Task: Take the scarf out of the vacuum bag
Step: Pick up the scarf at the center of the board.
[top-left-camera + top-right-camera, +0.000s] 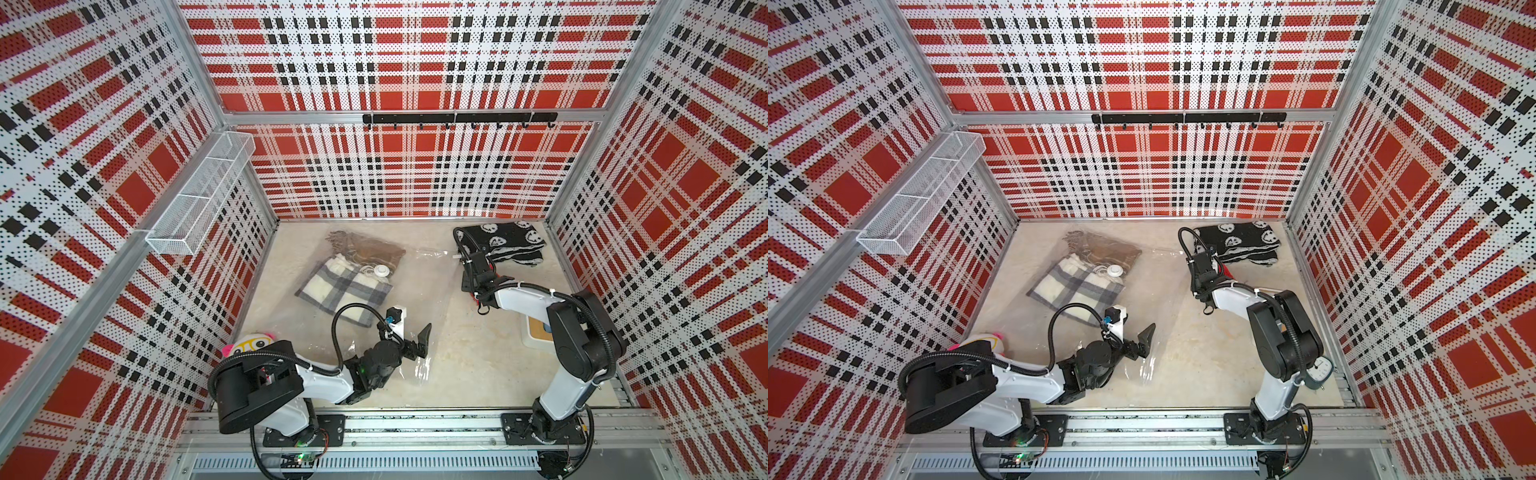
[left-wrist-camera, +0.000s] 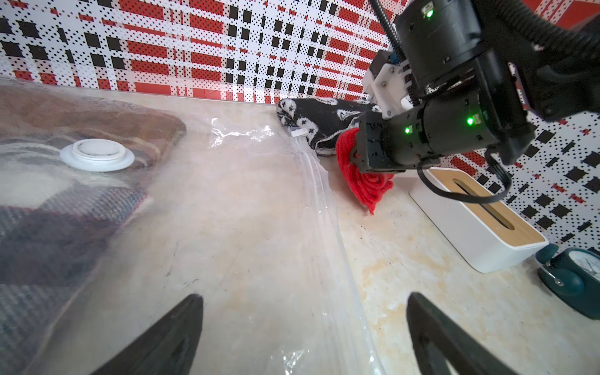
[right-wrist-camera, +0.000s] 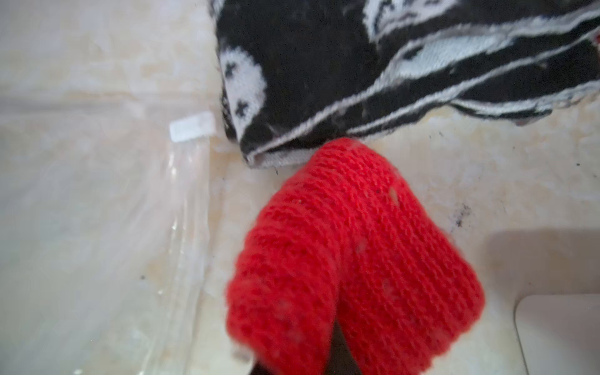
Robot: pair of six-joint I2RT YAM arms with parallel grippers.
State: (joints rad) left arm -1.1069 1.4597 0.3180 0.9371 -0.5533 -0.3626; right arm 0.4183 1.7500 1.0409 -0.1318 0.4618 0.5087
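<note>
Right end effector (image 2: 358,154) clamped on red scarf (image 3: 350,253), just beside black-patterned scarf (image 3: 308,65); left end effector (image 2: 302,297) fully spread, empty, over vacuum bag (image 2: 227,211). Risk: knit snags its neighbour, drags it along

A pale, marbled tabletop (image 1: 465,365) fills the lower middle of both top views. The vacuum bag (image 1: 419,291) lies flat across its centre and left, with its valve (image 1: 381,271) facing up. At the upper right a folded black-and-white scarf (image 1: 513,243) lies just beside the bag's zip edge. Next to it is a red scarf (image 2: 367,185); it is held in the right gripper. Along the right edge stand a white box with a wooden top (image 2: 477,224) and a teal dial object (image 2: 571,279). A plush toy (image 1: 249,343) sits at the lower left.
</note>
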